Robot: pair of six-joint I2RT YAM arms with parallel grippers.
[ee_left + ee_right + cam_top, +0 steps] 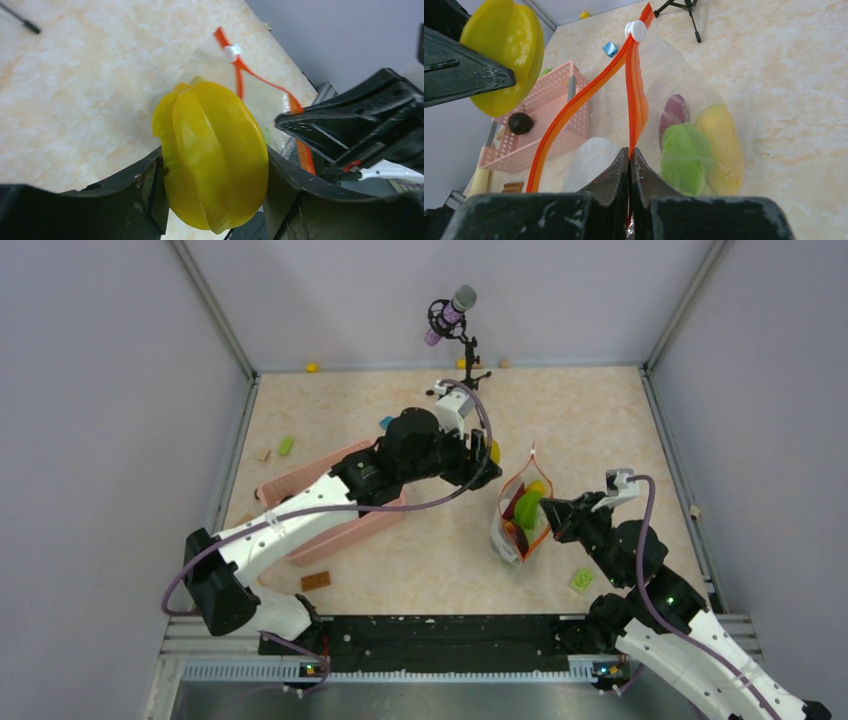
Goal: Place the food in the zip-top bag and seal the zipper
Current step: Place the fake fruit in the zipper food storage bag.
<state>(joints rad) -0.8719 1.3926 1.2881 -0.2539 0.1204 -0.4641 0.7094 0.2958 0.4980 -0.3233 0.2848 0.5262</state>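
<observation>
My left gripper (487,458) is shut on a yellow ridged toy fruit (212,155), held above the table just left of the clear zip-top bag (522,515). The fruit also shows in the right wrist view (504,55). My right gripper (629,152) is shut on the bag's orange-red zipper strip (636,100) and holds the mouth open; the white slider (638,30) sits at the far end. Inside the bag lie a maroon piece (674,112), a green piece (681,157) and a yellow piece (721,147). A dark brown round piece (520,123) lies in the pink basket.
The pink slotted basket (300,485) lies under my left arm. A microphone stand (452,325) stands at the back. Small blocks lie about: green (286,445), bright green (581,579), tan waffle (316,581), blue (610,48). Walls close the table's sides.
</observation>
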